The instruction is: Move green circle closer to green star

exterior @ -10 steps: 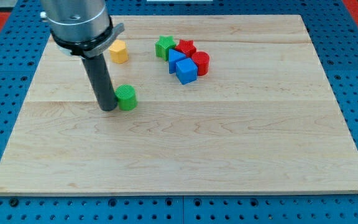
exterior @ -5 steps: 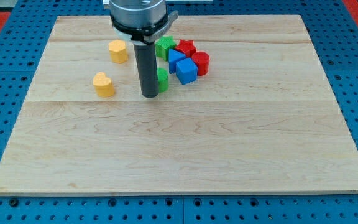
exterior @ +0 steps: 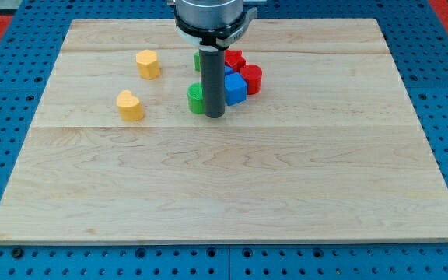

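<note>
At the view's centre-top — my tip (exterior: 215,115) touching green circle (exterior: 196,99).

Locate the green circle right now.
The green circle sits upper-centre on the board, touching my tip on its view's left, just below the blue and red cluster.

Bright, even overhead light; soft faint shadows, sharp focus throughout.

My tip (exterior: 215,116) just right of green circle (exterior: 197,99).
</note>
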{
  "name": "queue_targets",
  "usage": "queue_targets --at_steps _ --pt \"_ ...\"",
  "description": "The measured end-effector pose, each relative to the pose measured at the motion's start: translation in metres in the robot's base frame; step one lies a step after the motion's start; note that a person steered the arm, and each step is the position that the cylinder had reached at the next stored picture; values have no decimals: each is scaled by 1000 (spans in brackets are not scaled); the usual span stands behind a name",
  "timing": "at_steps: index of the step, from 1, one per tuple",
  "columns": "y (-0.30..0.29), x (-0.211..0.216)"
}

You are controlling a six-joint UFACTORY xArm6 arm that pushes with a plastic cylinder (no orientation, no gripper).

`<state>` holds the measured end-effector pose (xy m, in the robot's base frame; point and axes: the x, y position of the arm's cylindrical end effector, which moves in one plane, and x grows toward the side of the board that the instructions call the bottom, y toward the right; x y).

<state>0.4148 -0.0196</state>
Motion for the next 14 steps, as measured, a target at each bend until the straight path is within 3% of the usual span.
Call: queue_targets --at_steps 3,10,14 --pt "-39 -8" --pt "-68 -29" --pt "-55 -47"
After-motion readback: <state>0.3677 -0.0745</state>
